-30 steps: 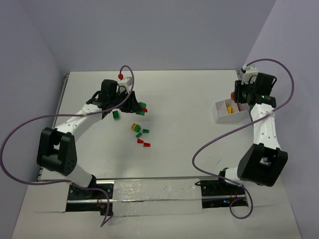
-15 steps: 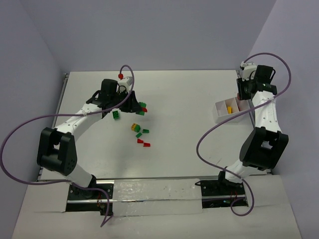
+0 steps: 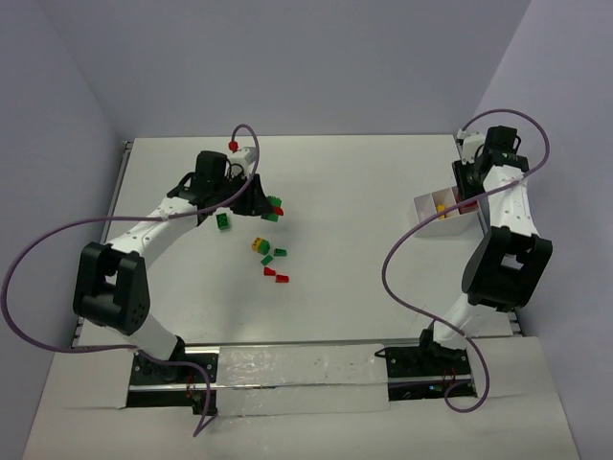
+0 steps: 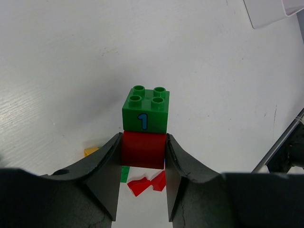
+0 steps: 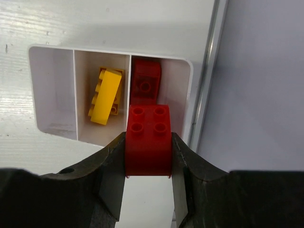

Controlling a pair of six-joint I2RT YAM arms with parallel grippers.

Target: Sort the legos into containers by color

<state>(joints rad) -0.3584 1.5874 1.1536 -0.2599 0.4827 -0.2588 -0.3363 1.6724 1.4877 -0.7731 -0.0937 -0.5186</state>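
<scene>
Clamping a two-brick stack, left gripper (image 4: 142, 142) has both fingers pressed on the sides of the lower red brick (image 4: 142, 152); green brick marked 1 (image 4: 145, 110) is stuck on the front of it, beyond the fingertips, studs in view. Stack is off the table (image 3: 364, 192), over the left-middle part of it, well apart from the white tray (image 3: 436, 213)

Loose legos on the table near the left gripper: green one (image 3: 222, 221) to the left of its fingers, yellow-and-green stack (image 3: 260, 245), small green one (image 3: 280, 253), two red ones (image 3: 277, 275) touching or nearly so

Right gripper (image 5: 148, 147) fingers closed on the sides of the held red brick (image 5: 148, 128), four studs in view. It hangs above the near edge of the tray's right compartment, at the far right of the table close to the edge

White tray has three compartments in a row. Middle one holds two yellow bricks, one lying tilted on the other. Right one holds a second red brick (image 5: 145, 83), flat on the bottom, partly hidden by the held brick. Cannot tell if the held brick touches the tray rim
</scene>
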